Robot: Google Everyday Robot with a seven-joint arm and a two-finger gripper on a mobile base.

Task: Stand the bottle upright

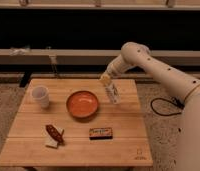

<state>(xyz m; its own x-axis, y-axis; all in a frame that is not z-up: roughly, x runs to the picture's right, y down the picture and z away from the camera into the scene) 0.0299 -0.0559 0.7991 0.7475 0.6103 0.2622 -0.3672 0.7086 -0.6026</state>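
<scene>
The bottle (pixel 112 93), small, whitish and translucent with a white label, is at the right of the wooden table (pixel 38 145), just right of the orange bowl. It leans, with its top toward the upper left and its base clear of the tabletop. My gripper (pixel 106 79) comes in from the right on the white arm (pixel 158 67) and is shut on the bottle's top end.
An orange bowl (pixel 82 103) sits mid-table. A white paper cup (pixel 40 96) stands at the left. A dark box with orange print (pixel 100 132) lies near the front. A brown packet on a white piece (pixel 54 135) lies front left. A cable (pixel 165 105) runs on the floor at the right.
</scene>
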